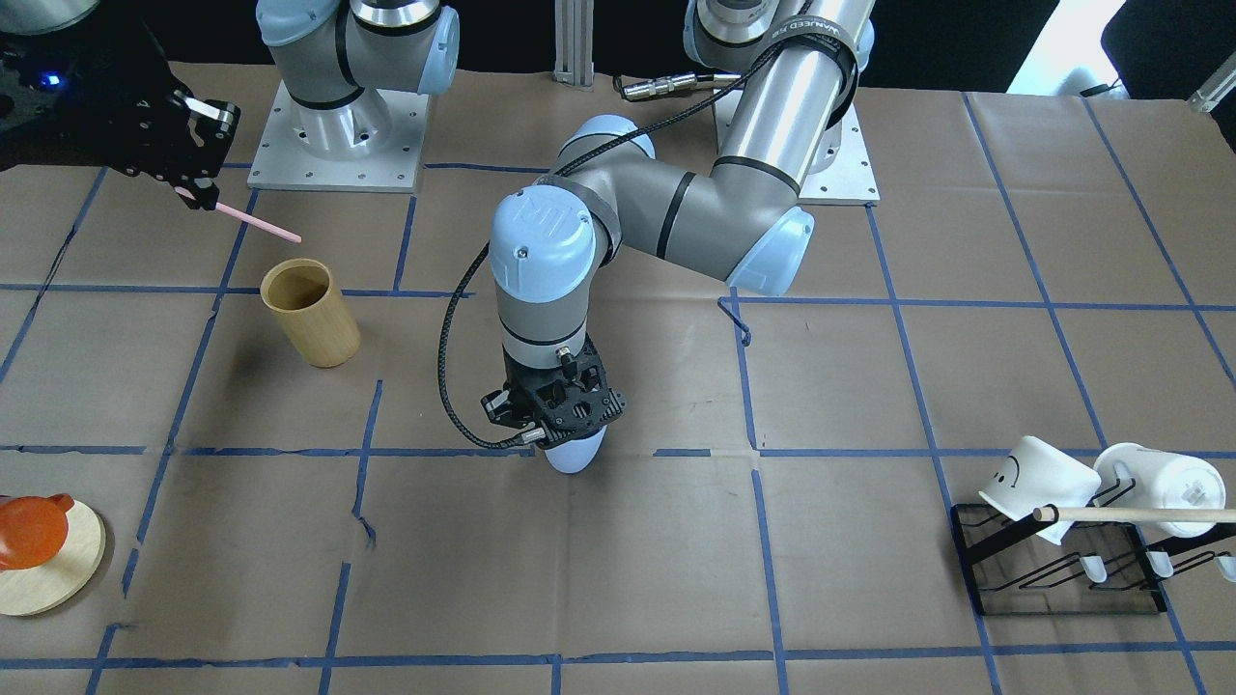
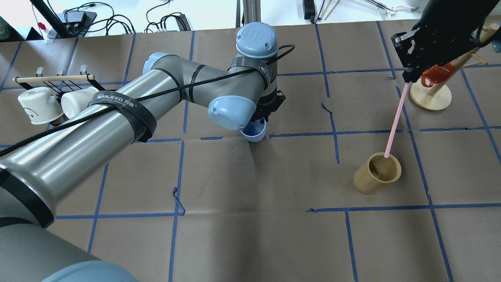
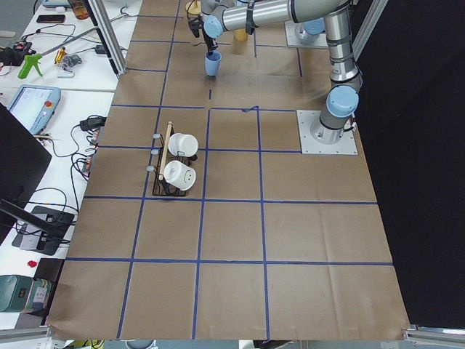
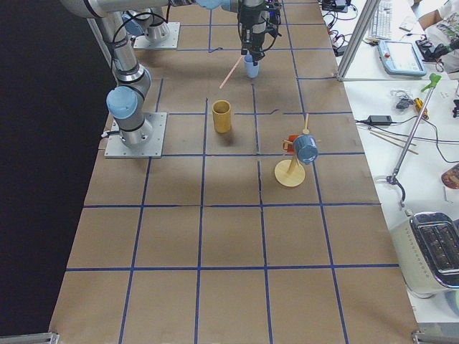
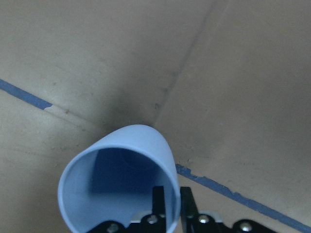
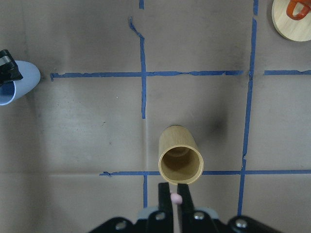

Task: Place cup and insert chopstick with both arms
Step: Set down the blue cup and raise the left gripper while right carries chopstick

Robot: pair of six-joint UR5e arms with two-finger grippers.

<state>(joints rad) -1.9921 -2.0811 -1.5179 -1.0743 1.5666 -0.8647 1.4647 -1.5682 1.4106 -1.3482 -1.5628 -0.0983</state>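
This is a robotics lab. The large table point(image 1: 869, 579) under the left gripper point(image 1: 568, 436) is covered in brown paper and marked into squares with blue tape. Behind the gripper, grey-and-blue jointed robot arms point(image 1: 666, 208) stand on square bolted metal base plates point(image 1: 338, 145). Beyond the gripper, past the table's far edge, a white workbench point(image 2: 211, 15) carries tangled black cables point(image 2: 162, 17). Further to the gripper's left on that bench lies a blue-grey handheld control tablet point(image 3: 33, 105), near a silver aluminium frame post point(image 3: 109, 36).

even, bright overhead light – soft shadows on the bench point(image 1: 618, 579), glare on the metal arm; wrist views blur at the bottom edge.
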